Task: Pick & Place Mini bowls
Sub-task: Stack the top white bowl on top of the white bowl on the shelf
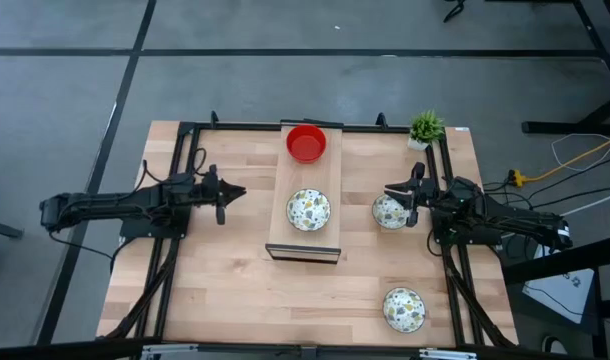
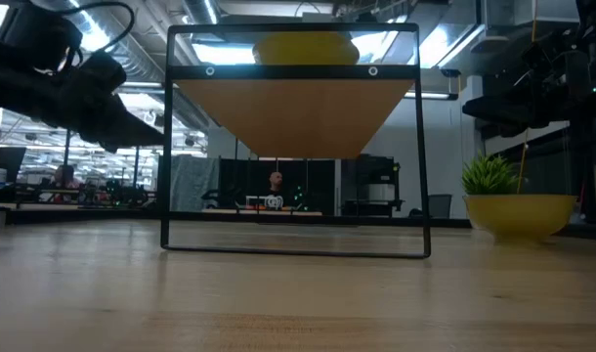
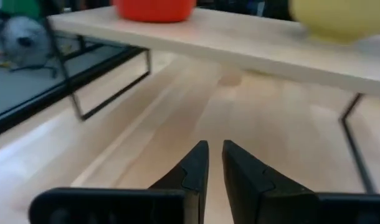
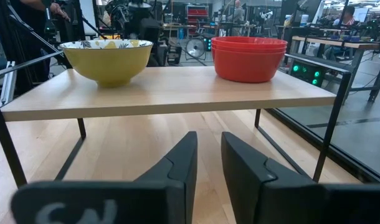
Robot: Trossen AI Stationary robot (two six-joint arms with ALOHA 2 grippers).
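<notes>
Four mini bowls showing: glossy red stack (image 1: pixel 306 144) and floral bowl (image 1: pixel 308 209) sitting on raised wooden shelf (image 1: pixel 282 238); two floral bowls (image 1: pixel 389 210) lying right. Right gripper (image 1: pixel 396 191) hovering beside one, fingers narrowly parted, empty; left gripper (image 1: pixel 237 190) likewise. Likely light, slippery, chip-prone; pinching rim.

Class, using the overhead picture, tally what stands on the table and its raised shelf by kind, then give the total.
Patterned bowls: 3. One is on the shelf at, one is on the table beside the shelf, and one stands alone farther off.
Red bowl: 1 showing from above, on the shelf; it may be a nested stack.
Potted plant: 1.
Total: 5
</notes>
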